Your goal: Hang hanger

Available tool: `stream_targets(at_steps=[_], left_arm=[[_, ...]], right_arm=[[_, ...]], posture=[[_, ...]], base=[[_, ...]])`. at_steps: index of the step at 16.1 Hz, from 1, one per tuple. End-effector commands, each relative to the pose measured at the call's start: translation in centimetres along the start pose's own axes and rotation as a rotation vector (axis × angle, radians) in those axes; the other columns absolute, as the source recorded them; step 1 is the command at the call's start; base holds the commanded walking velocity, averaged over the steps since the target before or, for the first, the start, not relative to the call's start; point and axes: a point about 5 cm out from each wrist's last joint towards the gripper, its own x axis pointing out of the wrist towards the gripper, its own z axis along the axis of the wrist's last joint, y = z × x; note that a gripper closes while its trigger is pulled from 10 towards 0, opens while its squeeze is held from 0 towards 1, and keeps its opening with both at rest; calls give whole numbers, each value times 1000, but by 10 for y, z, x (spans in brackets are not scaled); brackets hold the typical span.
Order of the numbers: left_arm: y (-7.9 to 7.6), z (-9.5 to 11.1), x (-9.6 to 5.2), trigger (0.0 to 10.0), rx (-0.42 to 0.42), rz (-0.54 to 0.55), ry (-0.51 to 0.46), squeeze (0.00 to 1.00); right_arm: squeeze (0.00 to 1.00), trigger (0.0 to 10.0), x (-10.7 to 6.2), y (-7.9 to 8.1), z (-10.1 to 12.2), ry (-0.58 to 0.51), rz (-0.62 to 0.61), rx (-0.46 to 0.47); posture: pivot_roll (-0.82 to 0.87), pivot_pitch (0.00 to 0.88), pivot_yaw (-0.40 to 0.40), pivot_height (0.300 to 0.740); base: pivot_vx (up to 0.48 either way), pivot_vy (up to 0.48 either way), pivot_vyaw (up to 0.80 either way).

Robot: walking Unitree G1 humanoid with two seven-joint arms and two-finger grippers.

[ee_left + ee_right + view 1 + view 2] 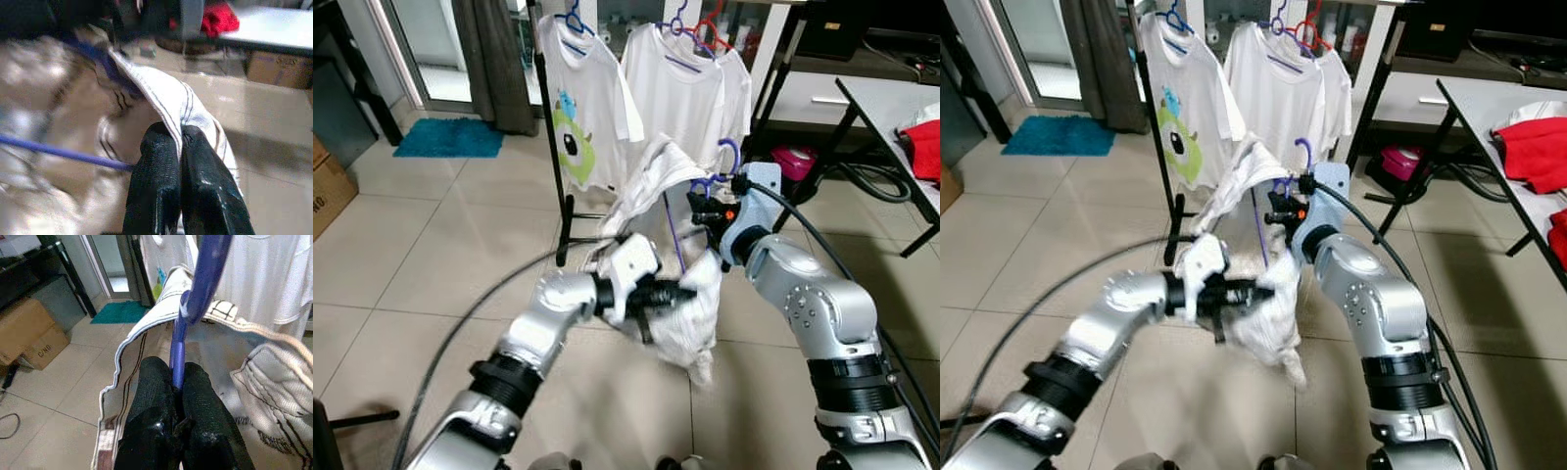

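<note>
Left eye view: both grippers hold a white garment on a purple hanger, in front of the clothes rack (pixel 551 127).

Right gripper (pixel 177 382) pinches the purple hanger (pixel 195 293) near its hook; left gripper (pixel 180 142) is clamped on the striped edge of the white garment (pixel 690 313), below. White T-shirts (pixel 680 93) hang on the rack behind.

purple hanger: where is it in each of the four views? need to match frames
Left eye: hanger hook just above the right gripper, centre-right, its bar running down through the white garment.
Right eye: hook at centre, above the same gripper.
Left wrist: blurred purple bar crossing beside the left gripper, which pinches the garment's hem.
Right wrist: purple stem clamped between the fingers.
Shared landmark: the striped white garment.
</note>
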Motion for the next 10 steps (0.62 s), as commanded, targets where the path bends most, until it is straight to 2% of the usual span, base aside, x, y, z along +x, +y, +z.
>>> stream_targets(at_steps=[1,3,4,6,7,10], left_arm=[[1,16,-4,0,22,5,-73,0],[-1,15,-3,0,35,-10,-51,0],[0,10,-2,0,62,18,-6,0],[3,9,-1,0,73,69,3,0],[5,14,-3,0,93,88,-12,0],[6,33,-7,0,82,76,-118,0]], right_arm=[[0,0,0,1,3,-7,7,-51],[0,0,1,3,2,-4,14,-58],[0,0,2,5,3,-7,22,-67],[0,0,2,5,2,-5,23,-78],[0,0,1,4,1,-2,23,-88],[0,0,-1,1,-5,17,17,-133]], posture=[[-77,27,-28,740],[-73,22,-28,740],[-73,22,-28,740],[-75,22,-27,740],[-77,18,-26,740],[-77,11,-23,740]], base=[[0,0,0],[0,0,0],[0,0,0],[0,0,0],[0,0,0],[0,0,0]])
